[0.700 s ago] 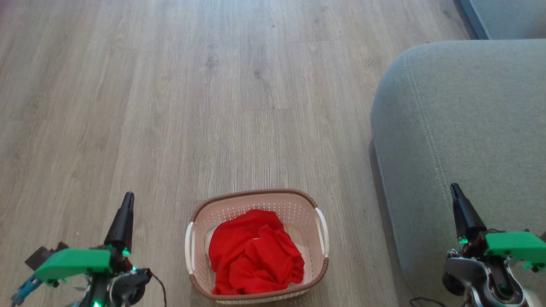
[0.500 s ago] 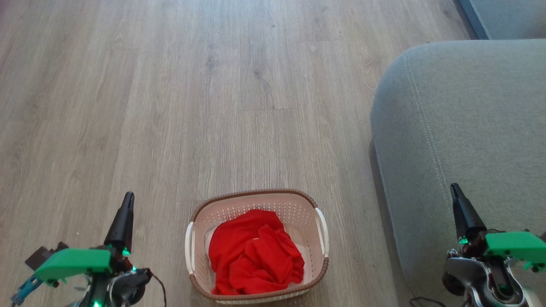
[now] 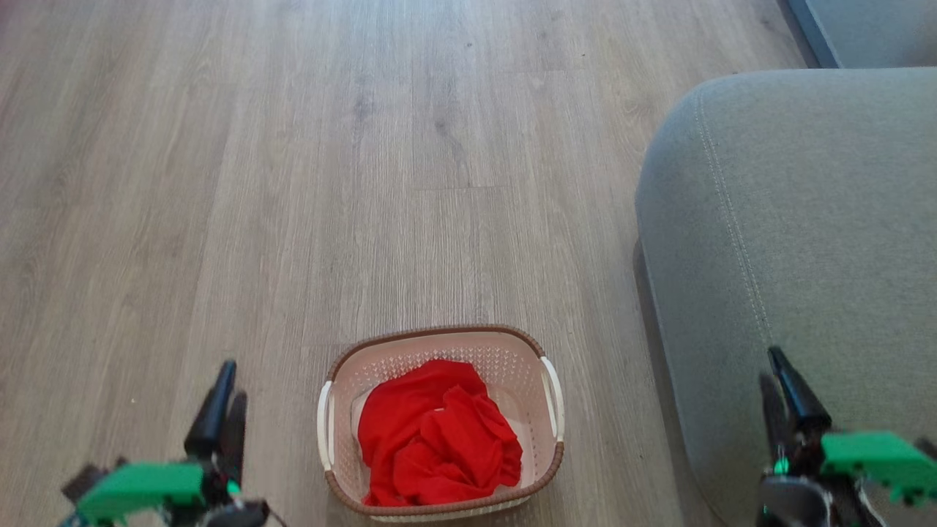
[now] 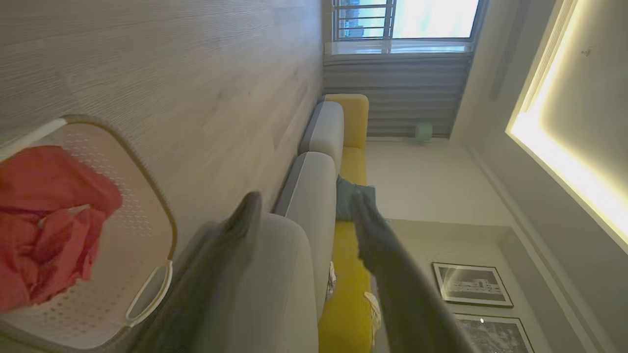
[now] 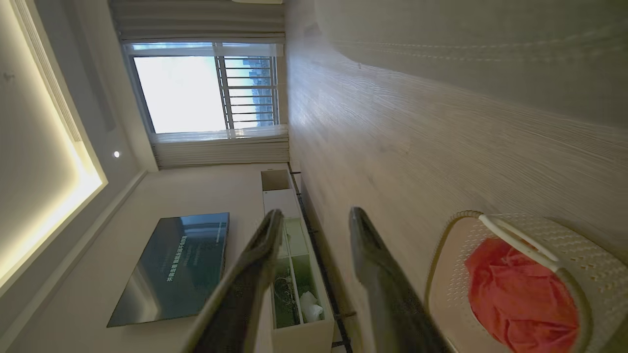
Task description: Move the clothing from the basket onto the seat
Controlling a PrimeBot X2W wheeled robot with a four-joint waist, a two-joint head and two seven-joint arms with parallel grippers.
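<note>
The cream basket [image 3: 439,331] with a brown rim stands on the wood floor near the bottom of the head view. Crumpled red clothing [image 3: 435,439] lies inside it. The grey seat [image 3: 798,219] is to the basket's right. My left gripper [image 3: 228,395] hovers left of the basket, open and empty. My right gripper [image 3: 770,369] hangs over the seat's near edge, also open and empty. The left wrist view shows the left gripper [image 4: 306,206], the basket [image 4: 162,215] and the clothing [image 4: 44,220]. The right wrist view shows the right gripper [image 5: 316,215], the basket [image 5: 579,264] and the clothing [image 5: 515,289].
Bare wood floor [image 3: 366,183] stretches ahead and to the left of the basket. Another grey cushion [image 3: 871,29] sits at the far right corner. A low white cabinet [image 5: 294,304] and a television [image 5: 176,264] line the opposite wall. Yellow sofa cushions [image 4: 351,162] lie behind the seat.
Both grippers have dropped toward the bottom edge of the head view and look blurred. The basket, clothing and seat have stayed put.
</note>
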